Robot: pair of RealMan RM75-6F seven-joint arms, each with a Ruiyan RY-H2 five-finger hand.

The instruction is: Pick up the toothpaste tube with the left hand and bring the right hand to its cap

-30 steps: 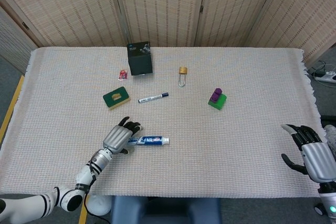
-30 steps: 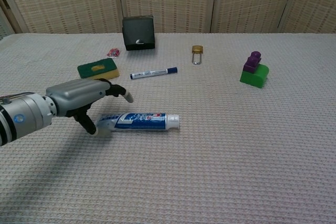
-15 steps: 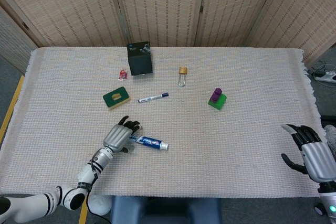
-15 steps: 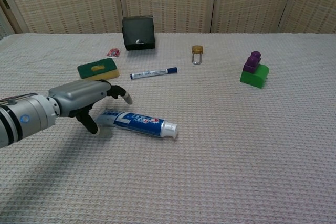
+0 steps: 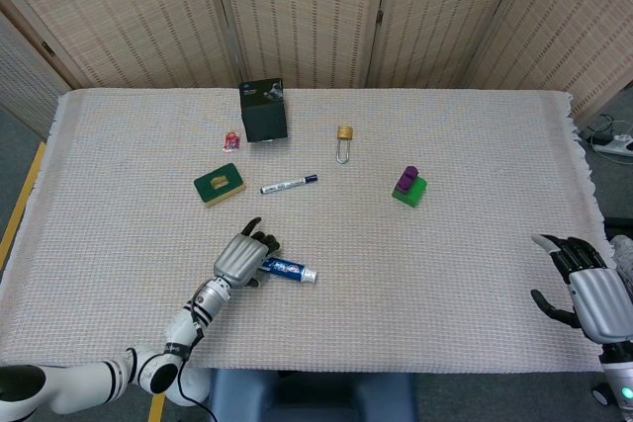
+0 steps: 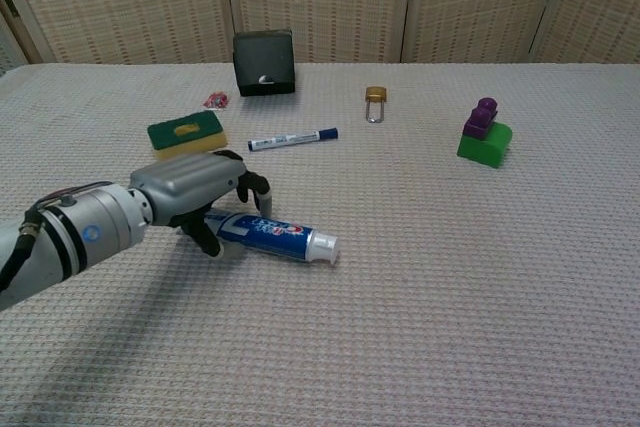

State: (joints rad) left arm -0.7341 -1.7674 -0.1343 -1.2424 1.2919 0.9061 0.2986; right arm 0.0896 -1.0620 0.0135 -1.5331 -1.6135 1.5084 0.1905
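Note:
The toothpaste tube [image 5: 292,270] [image 6: 280,236], blue and white, lies flat on the cloth at the near left, its white cap [image 6: 325,246] pointing right. My left hand [image 5: 240,259] [image 6: 195,192] lies over the tube's tail end. Its fingers curl across the far side and the thumb reaches down on the near side, so the tail is hidden. The fingers stand around the tube without clearly clamping it. My right hand [image 5: 584,289] hovers at the table's near right corner, fingers spread and holding nothing, far from the cap. The chest view does not show it.
Farther back stand a black box [image 5: 263,111], a brass padlock [image 5: 343,140], a marker [image 5: 288,184], a green sponge [image 5: 220,184], a small red item [image 5: 231,139] and a green and purple block [image 5: 408,186]. Folding screens close off the far edge.
The tube swung so its cap end turned toward me. My left hand then slid right over its tail with fingers curling more. The right hand stayed still.

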